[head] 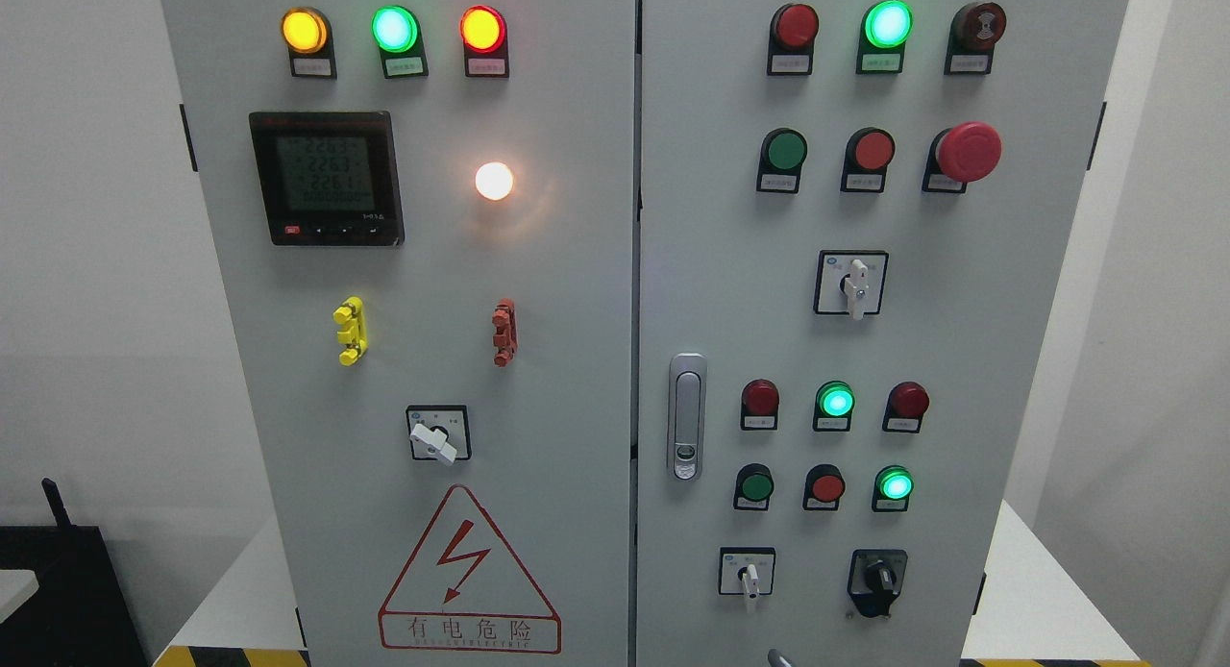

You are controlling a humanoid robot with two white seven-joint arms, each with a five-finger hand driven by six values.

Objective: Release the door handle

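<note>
The silver door handle (686, 417) lies flush and upright in its recess at the left edge of the cabinet's right door (1019, 359). Nothing touches it. Both doors look closed, and the seam between them runs straight down the middle. Only a small grey curved tip (776, 659) pokes up at the bottom edge, right of the middle and well below the handle. It may belong to my right hand, but too little shows to tell its state. My left hand is out of view.
The left door (288, 436) carries a meter (327, 177), lit lamps, yellow (350, 331) and red (504, 332) clips, a rotary switch (437, 434) and a warning triangle (469, 576). The right door holds buttons, lamps, an emergency stop (967, 152) and selector switches. White walls flank the cabinet.
</note>
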